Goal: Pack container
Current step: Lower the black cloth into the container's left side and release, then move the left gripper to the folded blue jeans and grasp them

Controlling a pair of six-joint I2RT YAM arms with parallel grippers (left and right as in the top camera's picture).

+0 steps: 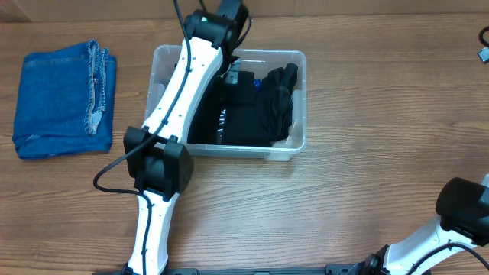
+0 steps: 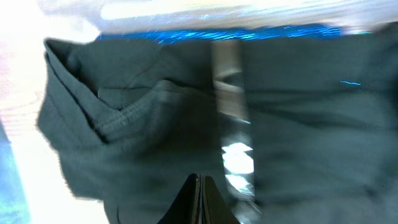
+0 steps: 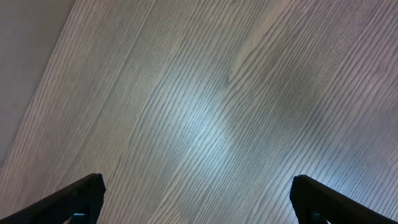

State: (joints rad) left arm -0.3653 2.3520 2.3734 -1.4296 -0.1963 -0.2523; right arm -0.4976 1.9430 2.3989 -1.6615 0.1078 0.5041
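Note:
The clear container [image 1: 300, 114] stands at the middle of the table with black clothing [image 1: 271, 99] piled inside it. My left arm [image 1: 183, 84] reaches across its left half, and the wrist points down into the tub from the far side. In the left wrist view my left gripper [image 2: 200, 182] is shut, tips pressed together just above the dark fabric [image 2: 124, 124], with nothing visible between them. The tub's far wall [image 2: 217, 12] shows as a bright blur. My right gripper [image 3: 196, 183] hangs open over bare wood, holding nothing.
Folded blue jeans [image 1: 65, 99] lie on the table left of the container. The right arm's base link [image 1: 462, 206] sits at the bottom right corner. A small dark item [image 1: 484, 47] pokes in at the right edge.

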